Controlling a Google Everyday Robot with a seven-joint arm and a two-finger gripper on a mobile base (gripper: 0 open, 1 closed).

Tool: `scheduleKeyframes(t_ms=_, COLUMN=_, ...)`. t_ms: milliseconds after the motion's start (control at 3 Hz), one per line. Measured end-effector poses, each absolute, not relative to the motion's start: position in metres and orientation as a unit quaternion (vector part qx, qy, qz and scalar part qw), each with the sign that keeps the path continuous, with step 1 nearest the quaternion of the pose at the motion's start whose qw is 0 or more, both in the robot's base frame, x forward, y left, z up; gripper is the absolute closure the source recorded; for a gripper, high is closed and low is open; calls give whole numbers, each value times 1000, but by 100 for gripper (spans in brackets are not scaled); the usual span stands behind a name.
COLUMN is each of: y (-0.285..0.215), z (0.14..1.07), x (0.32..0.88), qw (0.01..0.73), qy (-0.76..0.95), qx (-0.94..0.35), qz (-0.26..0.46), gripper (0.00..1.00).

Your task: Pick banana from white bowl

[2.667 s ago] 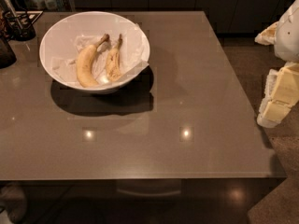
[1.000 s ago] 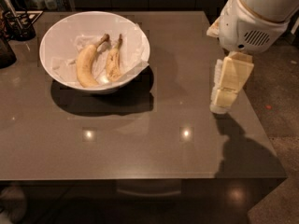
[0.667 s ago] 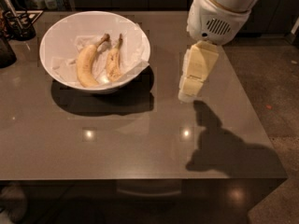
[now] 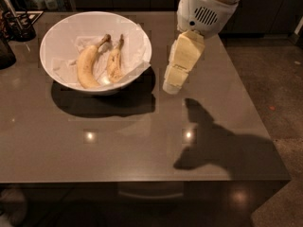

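Banana [image 4: 114,63] lies in white bowl [image 4: 60,33]; hand [image 4: 171,86] hangs just beside.

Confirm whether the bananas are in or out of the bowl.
In: both bananas lie on paper inside the bowl; the gripper hangs outside, beside its rim.

I can't read any writing, label, brand or number here: the bowl [image 4: 56,38] at upper left is plain, and so is the arm [image 4: 204,11] at the top. The gripper [image 4: 171,86] hangs just right of the bowl, near centre frame, and shows no markings either.
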State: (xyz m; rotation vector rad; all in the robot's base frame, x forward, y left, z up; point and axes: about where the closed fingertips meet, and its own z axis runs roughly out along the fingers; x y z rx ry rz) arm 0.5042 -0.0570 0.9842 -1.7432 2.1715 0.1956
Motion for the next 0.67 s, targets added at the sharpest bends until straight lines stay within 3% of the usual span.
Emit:
scheduleKeyframes(t_ms=333, y=-48, z=985, x=504, qw=210, qy=787, qx=-576, qz=58, gripper=0)
scheduleKeyframes(t_ms=667, y=-32, z=993, x=539, qw=248, qy=818, qx=-516, qz=55, gripper=0)
